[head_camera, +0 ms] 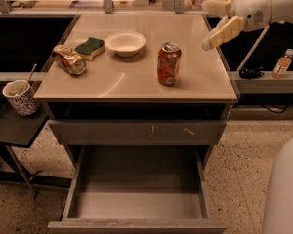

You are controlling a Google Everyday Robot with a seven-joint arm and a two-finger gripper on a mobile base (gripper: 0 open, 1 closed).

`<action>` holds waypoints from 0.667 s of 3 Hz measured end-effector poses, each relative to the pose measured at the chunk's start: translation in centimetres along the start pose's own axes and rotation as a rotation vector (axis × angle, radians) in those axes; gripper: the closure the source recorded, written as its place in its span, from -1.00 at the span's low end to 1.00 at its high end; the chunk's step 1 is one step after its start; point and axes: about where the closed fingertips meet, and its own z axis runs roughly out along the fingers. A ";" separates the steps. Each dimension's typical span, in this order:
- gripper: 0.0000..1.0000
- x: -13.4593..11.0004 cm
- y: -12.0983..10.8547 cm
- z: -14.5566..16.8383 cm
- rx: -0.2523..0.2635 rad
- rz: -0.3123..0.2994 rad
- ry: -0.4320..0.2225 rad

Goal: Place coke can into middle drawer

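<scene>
The coke can (169,63), red-orange with a silver top, stands upright on the tan counter top (122,79), right of centre. The middle drawer (136,204) is pulled out wide open below, and its grey floor is bare. My gripper (205,26) hovers over the counter's right edge, up and to the right of the can and well apart from it. Its two pale fingers are spread open and hold nothing.
A dented gold-brown can (68,60), a green sponge (90,48) and a white bowl (126,43) sit on the counter's left and back. A shut drawer front with pale scratches (136,132) is above the open drawer. A patterned cup (21,97) stands on a low side table at left. A small bottle (283,62) stands at right.
</scene>
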 end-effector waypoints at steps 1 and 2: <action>-1.00 1.6 -0.5 0.7 0.036 -0.019 0.011; -1.00 3.5 -0.1 4.4 0.034 -0.041 0.005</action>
